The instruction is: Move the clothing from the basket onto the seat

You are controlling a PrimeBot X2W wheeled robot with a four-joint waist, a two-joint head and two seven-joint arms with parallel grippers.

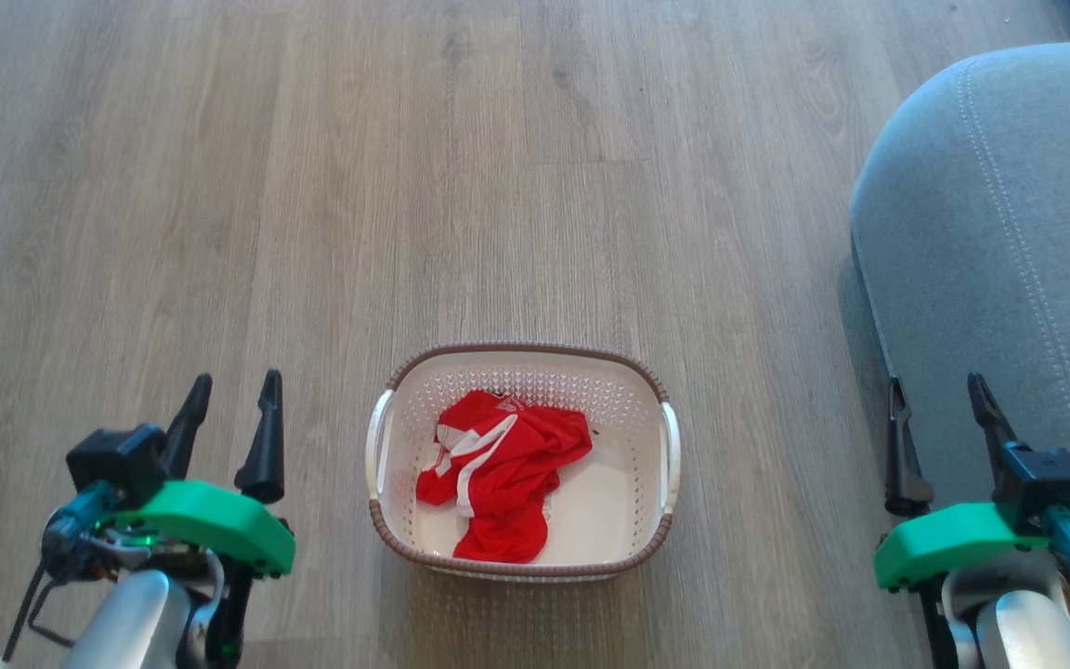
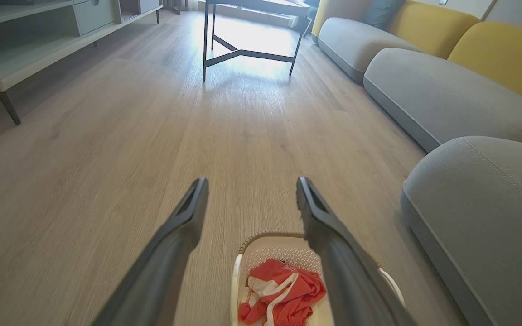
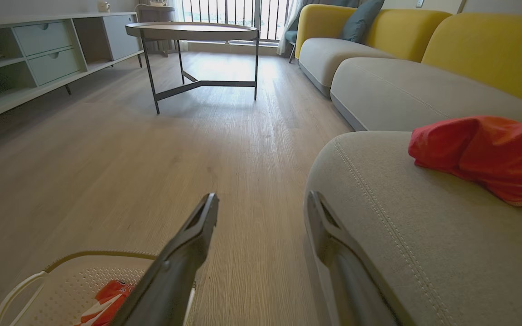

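In the head view the left gripper [image 1: 238, 377] sits at 8 o'clock over the wood floor [image 1: 405, 186], fingers spread and empty. The left wrist view adds what lies farther along the room: a dark-legged table [image 2: 243, 27] at 12 o'clock and a pale shelf unit [image 2: 25, 40] at 10 o'clock.

At 6 o'clock in the head view the basket [image 1: 526, 349] stands on the floor, cream and perforated, with a brown woven-look rim and white side handles. The clothing [image 1: 502, 465] lies crumpled in it, towards its left half: bright red fabric with white stripes. The rest of the basket floor is bare.

The seat [image 1: 990, 232] fills 3 o'clock, grey with pale double stitching. The right gripper [image 1: 935, 380] hovers at 4 o'clock over its near edge, fingers apart and holding nothing. The head view catches a red sliver at the frame's right edge; the right wrist view shows it as a bunched red garment [image 3: 492, 158] lying on the seat at 3 o'clock, with yellow backrests [image 3: 483, 50] behind.
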